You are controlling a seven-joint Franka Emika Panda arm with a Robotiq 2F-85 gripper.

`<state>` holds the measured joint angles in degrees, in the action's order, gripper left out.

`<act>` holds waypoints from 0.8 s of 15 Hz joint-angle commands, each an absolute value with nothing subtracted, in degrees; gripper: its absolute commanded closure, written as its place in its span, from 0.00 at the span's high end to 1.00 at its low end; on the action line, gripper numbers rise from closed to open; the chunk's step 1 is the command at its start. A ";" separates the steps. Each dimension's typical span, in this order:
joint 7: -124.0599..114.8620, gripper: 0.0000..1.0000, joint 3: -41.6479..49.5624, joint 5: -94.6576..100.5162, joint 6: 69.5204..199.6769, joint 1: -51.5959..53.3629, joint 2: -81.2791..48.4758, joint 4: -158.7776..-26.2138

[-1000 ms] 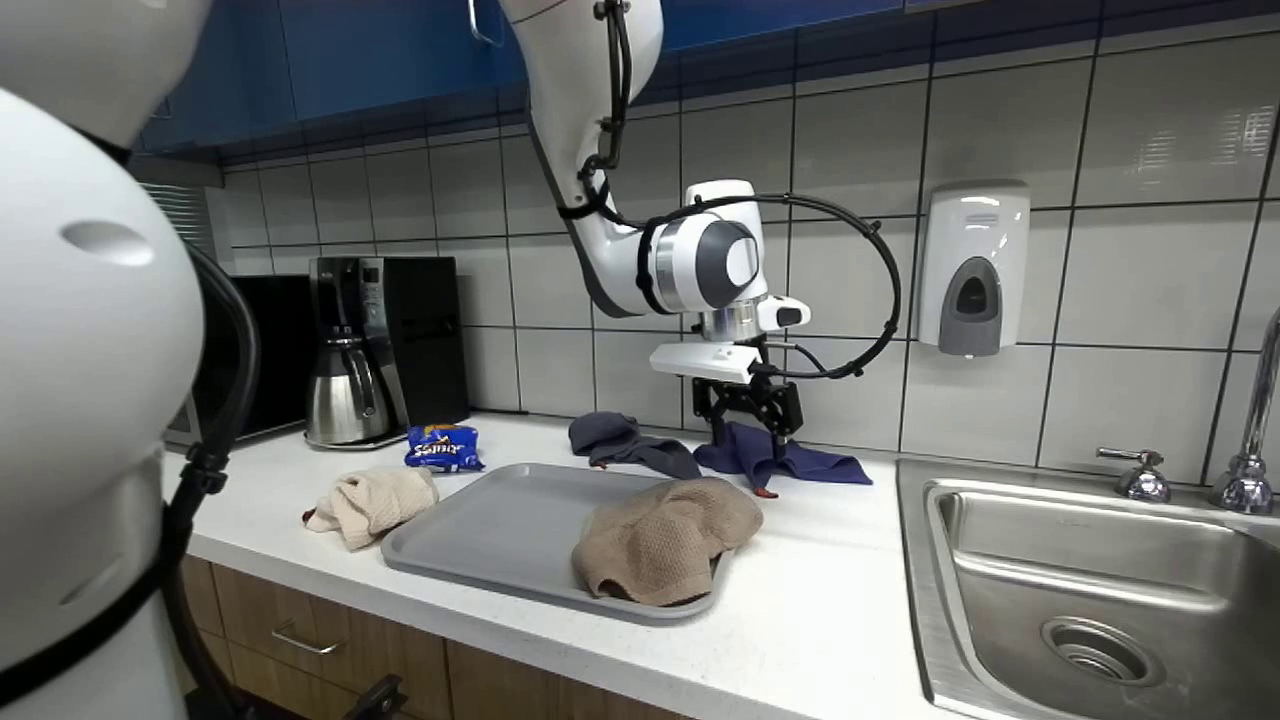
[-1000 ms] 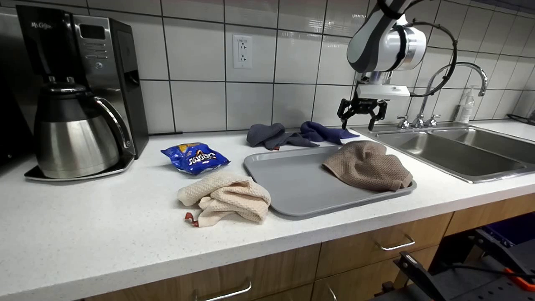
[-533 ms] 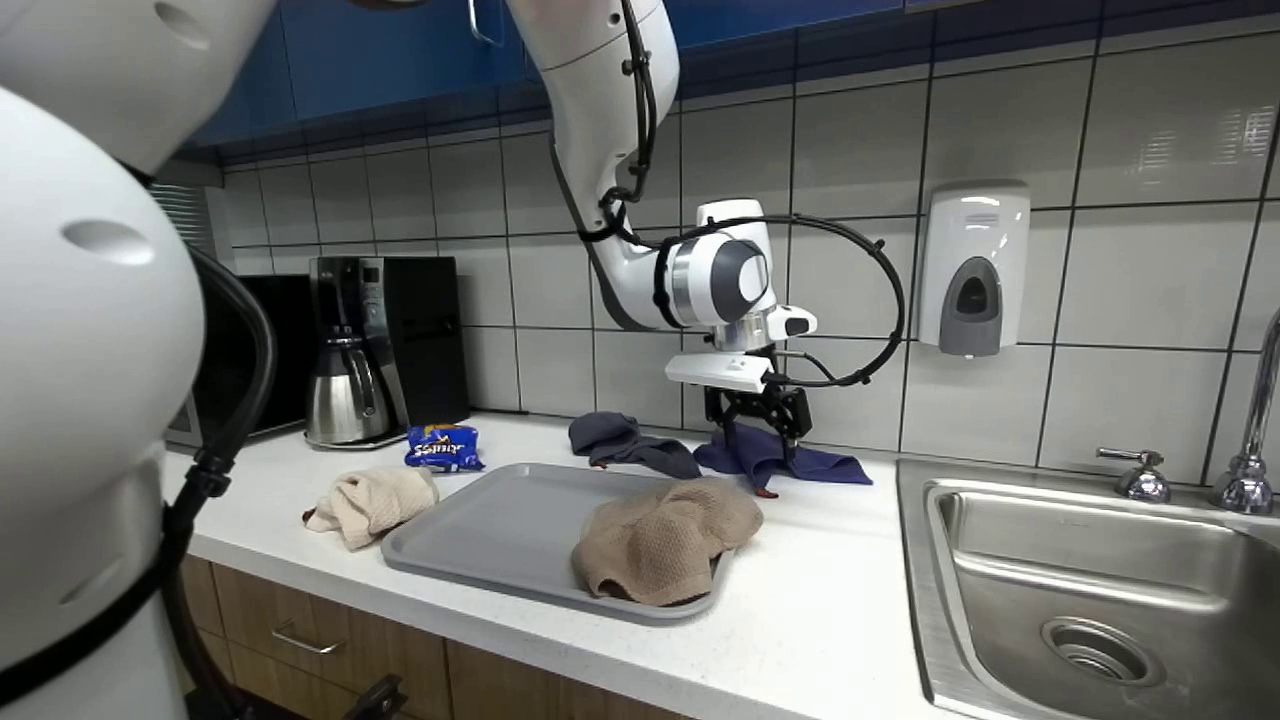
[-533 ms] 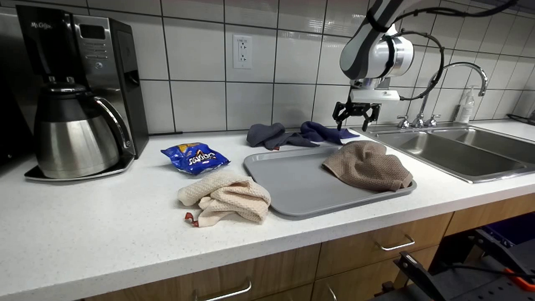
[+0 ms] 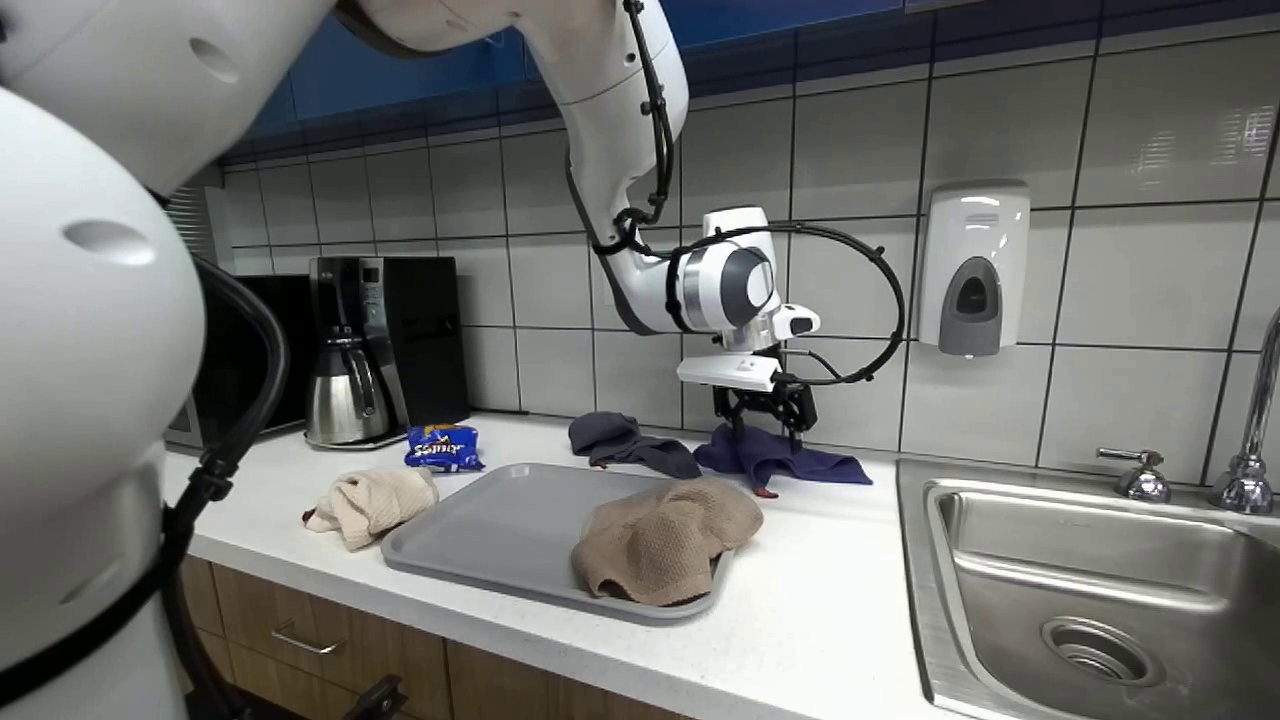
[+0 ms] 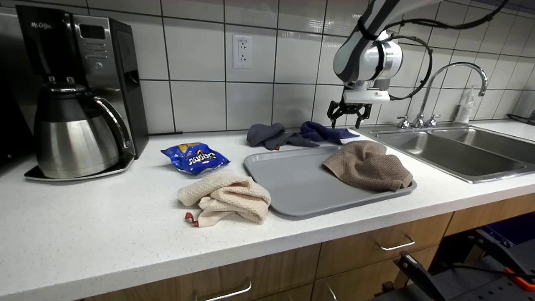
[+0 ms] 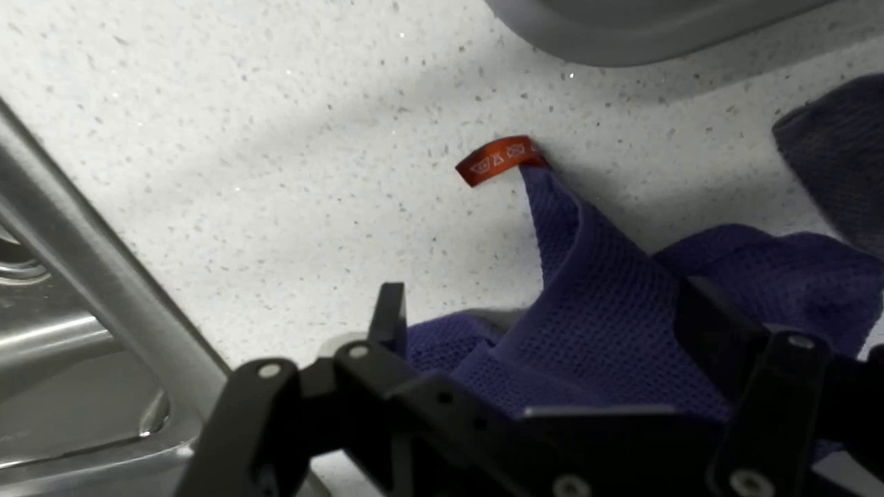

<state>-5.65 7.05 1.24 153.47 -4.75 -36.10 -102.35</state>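
Observation:
My black gripper (image 5: 767,436) is open and empty, with its fingers pointing down above a crumpled purple cloth (image 5: 820,466) near the tiled wall. An exterior view shows the gripper (image 6: 345,125) a little above and to the right of the purple cloth (image 6: 317,130). In the wrist view the purple cloth (image 7: 601,331) lies between and below the open fingers (image 7: 541,304), with its red label (image 7: 501,159) on the counter. Contact is not visible. A dark grey cloth (image 5: 630,445) lies beside the purple one, also in the wrist view (image 7: 842,152).
A grey tray (image 6: 288,184) holds a brown cloth (image 6: 368,167) at its sink-side end. A beige cloth (image 6: 234,196) and a blue snack bag (image 6: 195,159) lie at its other end. A coffee maker (image 6: 100,62) stands beyond. A steel sink (image 5: 1100,560) is beside the purple cloth.
The gripper has shifted a short way back toward the tiled wall, over the purple cloth. It stays open. The cloths, tray and bag have not moved.

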 commanded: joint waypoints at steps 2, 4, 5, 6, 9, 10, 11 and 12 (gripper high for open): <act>-3.58 1.00 5.69 1.00 151.73 -5.15 -39.23 -96.69; -3.34 1.00 5.25 1.01 151.80 -4.90 -40.20 -95.14; -3.30 1.00 4.95 0.83 151.66 -4.86 -40.64 -94.35; -3.32 1.00 4.75 0.82 151.68 -4.76 -41.10 -93.61; -3.30 1.00 4.13 0.74 151.58 -4.62 -42.33 -91.49; -3.34 1.00 4.11 0.84 151.58 -4.50 -42.76 -90.84; -3.35 1.00 3.95 0.80 151.40 -4.44 -43.24 -89.99; -3.39 1.00 3.88 0.85 151.37 -4.32 -43.70 -89.27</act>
